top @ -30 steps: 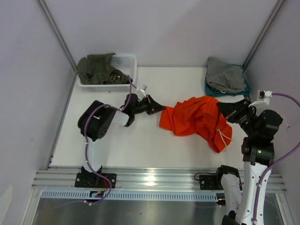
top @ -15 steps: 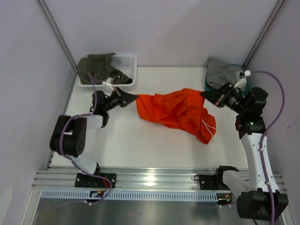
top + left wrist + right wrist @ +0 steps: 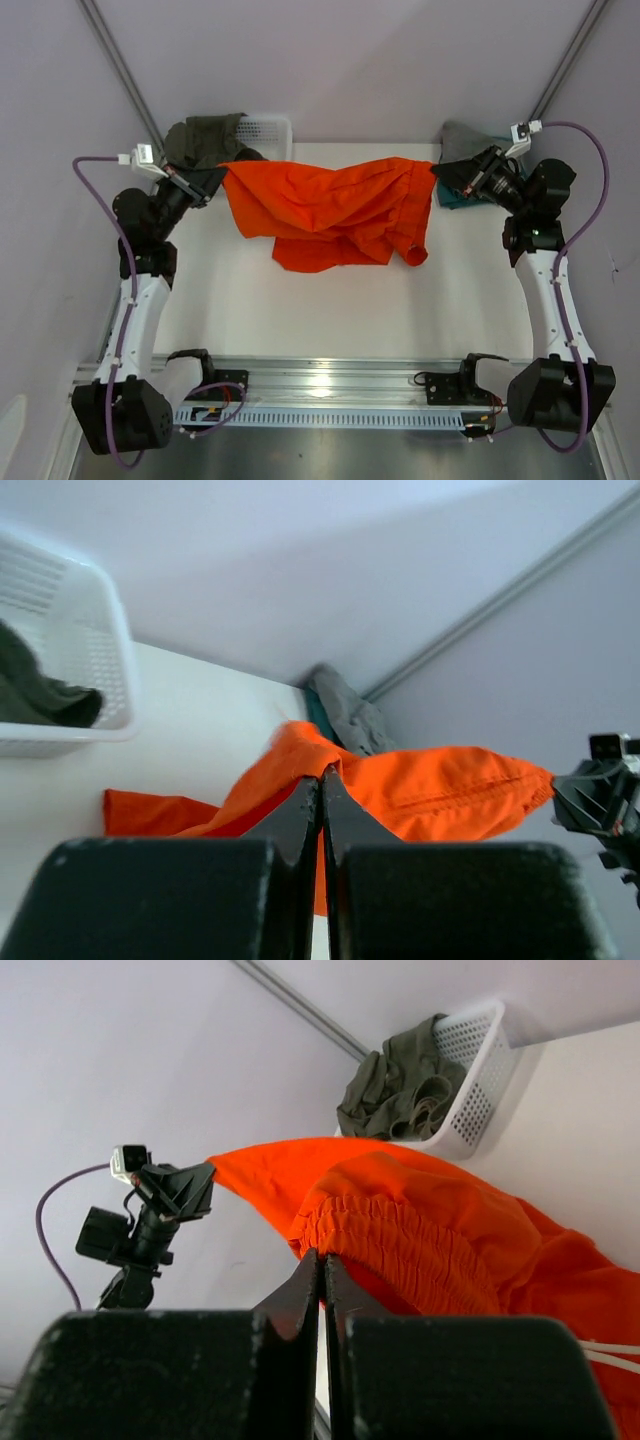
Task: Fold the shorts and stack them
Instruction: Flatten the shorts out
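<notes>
The bright orange shorts (image 3: 325,210) hang stretched between my two grippers above the far part of the white table. My left gripper (image 3: 220,178) is shut on the left edge of the shorts (image 3: 430,790). My right gripper (image 3: 437,173) is shut on the gathered elastic waistband (image 3: 400,1235) at the right end. The lower folds of the fabric droop toward the table. A white drawstring (image 3: 610,1352) shows at the right edge of the right wrist view.
A white basket (image 3: 268,130) with an olive-green garment (image 3: 205,138) stands at the far left corner. A grey garment on a teal one (image 3: 462,140) lies at the far right corner, partly behind my right gripper. Walls close in on both sides.
Both arms have risen and spread apart toward the back. The shorts have gone from hanging bunched from my raised right gripper, with the left end low, to a stretched, lifted sheet.
</notes>
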{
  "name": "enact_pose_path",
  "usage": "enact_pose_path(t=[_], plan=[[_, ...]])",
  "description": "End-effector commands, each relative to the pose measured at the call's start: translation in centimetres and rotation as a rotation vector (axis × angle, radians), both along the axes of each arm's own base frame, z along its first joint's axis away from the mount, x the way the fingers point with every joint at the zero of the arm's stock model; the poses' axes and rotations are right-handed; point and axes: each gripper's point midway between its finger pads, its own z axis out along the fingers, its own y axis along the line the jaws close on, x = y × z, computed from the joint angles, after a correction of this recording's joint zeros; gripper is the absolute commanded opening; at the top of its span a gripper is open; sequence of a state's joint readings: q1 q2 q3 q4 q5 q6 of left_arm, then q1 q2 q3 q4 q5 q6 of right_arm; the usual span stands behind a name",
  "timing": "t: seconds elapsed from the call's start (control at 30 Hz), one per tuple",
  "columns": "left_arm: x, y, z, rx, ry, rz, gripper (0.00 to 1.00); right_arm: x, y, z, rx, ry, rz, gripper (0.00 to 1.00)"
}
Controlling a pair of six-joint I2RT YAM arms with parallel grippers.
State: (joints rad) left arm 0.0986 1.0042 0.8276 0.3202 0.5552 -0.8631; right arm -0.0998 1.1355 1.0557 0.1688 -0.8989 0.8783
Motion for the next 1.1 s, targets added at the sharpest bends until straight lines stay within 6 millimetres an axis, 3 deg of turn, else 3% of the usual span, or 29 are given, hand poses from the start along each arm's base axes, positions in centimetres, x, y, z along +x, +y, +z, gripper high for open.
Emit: enact_pose_path(t=[0.0,0.17,0.3,0.5,0.57,0.6,0.67,0.73,0.77,0.8,0.83,0.87,0.93,0.97,1.03,1.07], plan=[[-0.7,2.6,1.6,0.036,0.010,0.087,0.00,-0.2,-1.1,5.3,-0.034,-0.192,-0.026,0.00],[-2.3,3.7,5.0,0.039,-0.048,0.089,0.00,-0.9,-2.5,7.5,-0.019,-0.221,-0.023,0.00],[-4.7,3.8,8.2,0.044,-0.135,0.109,0.00,-2.3,-3.2,9.3,-0.017,-0.259,-0.077,0.00],[-7.7,2.4,12.3,0.037,-0.237,0.057,0.00,-5.7,-2.0,12.2,-0.006,-0.331,-0.047,0.00],[-8.9,2.0,13.3,0.048,-0.263,0.053,0.00,-7.4,-1.6,13.7,-0.037,-0.370,-0.051,0.00],[-10.0,1.7,15.1,0.063,-0.307,0.053,0.00,-7.9,-1.5,14.2,-0.048,-0.381,-0.059,0.00],[-11.5,1.2,16.2,0.079,-0.339,0.049,0.00,-10.1,-1.1,16.1,-0.085,-0.445,-0.073,0.00],[-13.5,0.7,18.5,0.105,-0.396,0.057,0.00,-11.8,-0.8,17.3,-0.103,-0.488,-0.074,0.00],[-14.5,0.4,19.2,0.115,-0.418,0.061,0.00,-13.5,-0.4,18.5,-0.113,-0.521,-0.070,0.00],[-16.3,0.0,21.0,0.140,-0.466,0.070,0.00,-14.3,-0.2,19.0,-0.120,-0.538,-0.065,0.00],[-16.8,-0.1,21.3,0.143,-0.460,0.079,0.00,-15.1,0.0,19.6,-0.125,-0.557,-0.066,0.00],[-19.0,-0.6,23.5,0.162,-0.522,0.092,0.00,-16.3,0.3,20.5,-0.131,-0.592,-0.067,0.00],[-19.9,-0.7,23.8,0.178,-0.514,0.105,0.00,-18.0,0.7,20.9,-0.120,-0.600,-0.071,0.00],[-21.8,-1.1,25.8,0.204,-0.572,0.124,0.00,-18.7,0.8,21.0,-0.100,-0.592,-0.064,0.00],[-22.3,-1.0,25.7,0.212,-0.546,0.144,0.00,-20.4,1.4,21.2,-0.082,-0.606,-0.045,0.00],[-23.9,-1.2,27.1,0.235,-0.589,0.170,0.00,-21.4,1.8,21.6,-0.062,-0.611,-0.017,0.00]])
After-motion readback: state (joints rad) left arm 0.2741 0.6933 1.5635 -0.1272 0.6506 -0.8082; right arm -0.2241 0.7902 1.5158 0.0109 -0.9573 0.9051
